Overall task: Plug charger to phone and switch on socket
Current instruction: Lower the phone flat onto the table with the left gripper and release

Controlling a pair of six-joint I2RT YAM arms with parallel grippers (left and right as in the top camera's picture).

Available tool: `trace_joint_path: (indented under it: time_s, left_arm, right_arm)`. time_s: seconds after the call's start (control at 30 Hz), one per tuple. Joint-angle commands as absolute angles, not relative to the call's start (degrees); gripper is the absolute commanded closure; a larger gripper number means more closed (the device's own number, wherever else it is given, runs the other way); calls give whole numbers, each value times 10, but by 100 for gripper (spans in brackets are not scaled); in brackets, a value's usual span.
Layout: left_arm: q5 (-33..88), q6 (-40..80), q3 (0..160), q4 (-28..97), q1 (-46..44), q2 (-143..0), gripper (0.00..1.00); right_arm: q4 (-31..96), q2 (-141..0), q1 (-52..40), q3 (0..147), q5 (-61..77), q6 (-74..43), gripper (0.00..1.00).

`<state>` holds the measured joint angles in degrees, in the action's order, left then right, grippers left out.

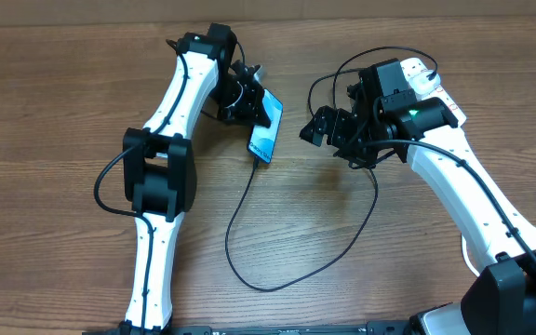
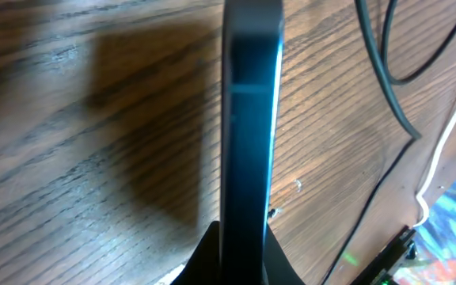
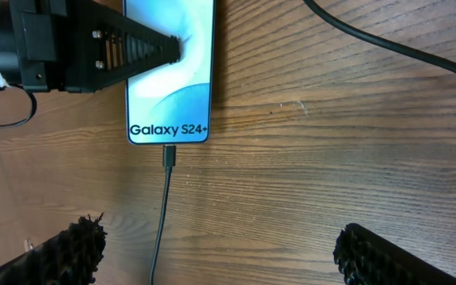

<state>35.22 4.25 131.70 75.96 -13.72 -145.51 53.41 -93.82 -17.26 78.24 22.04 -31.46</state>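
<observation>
One wooden surface (image 1: 63, 93) fills the overhead view and carries everything. Two white-and-black arms reach across it: the left arm (image 1: 161, 177) runs up the left-centre of the frame, and the right arm (image 1: 473, 186) comes in from the lower right.

One socket (image 1: 423, 74), a white strip, lies in the upper right, mostly hidden under the right arm.

One phone (image 1: 264, 130) sits just left of the top centre, tilted, with its light blue screen showing. The left fingers (image 3: 145, 49) are clamped on it, one black finger lying across the screen in the right wrist view. From the left wrist the phone (image 2: 248, 119) appears edge-on.

One charger (image 1: 249, 214), a thin black cable, meets the phone's lower edge with its connector (image 3: 169, 156). It loops down to the lower centre and climbs back toward the right arm, where its far end is hidden.

The right fingers (image 3: 378, 253) stand wide apart and hold nothing, just right of the phone.
</observation>
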Motion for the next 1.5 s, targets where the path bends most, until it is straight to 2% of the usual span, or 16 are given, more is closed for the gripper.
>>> trace_joint_path:
  time_s: [0.0, 0.43, 0.53, 0.67, 0.73, 1.1, 1.27, 1.3, 1.47]
  left_arm:
    - [346, 30, 1322, 753, -140, -1473, 95]
    - [339, 95, 1322, 704, -142, -1484, 94]
    - [328, 95, 1322, 705, -143, -1484, 85]
    - [299, 95, 1322, 712, -143, -1484, 82]
    - [279, 95, 1322, 719, -143, -1484, 77]
    - [210, 94, 1322, 740, -143, -1484, 73]
    - [189, 94, 1322, 748, -143, -1484, 58]
    - [191, 94, 1323, 752, -142, -1484, 56]
    - [191, 95, 1356, 781, -131, -1471, 55]
  right_arm:
    - [533, -940, -171, 790, 215, -310, 5]
    - [533, -940, -171, 790, 214, -310, 5]
    - [533, -940, -171, 790, 214, -310, 5]
    - [535, -940, -171, 790, 215, -310, 5]
    - [536, -940, -171, 790, 215, -310, 5]
    - [538, -940, -171, 790, 215, -310, 5]
    - [541, -940, -171, 790, 203, -310, 2]
    - [544, -940, -171, 790, 197, -310, 0]
    - [552, -940, -171, 790, 187, -310, 0]
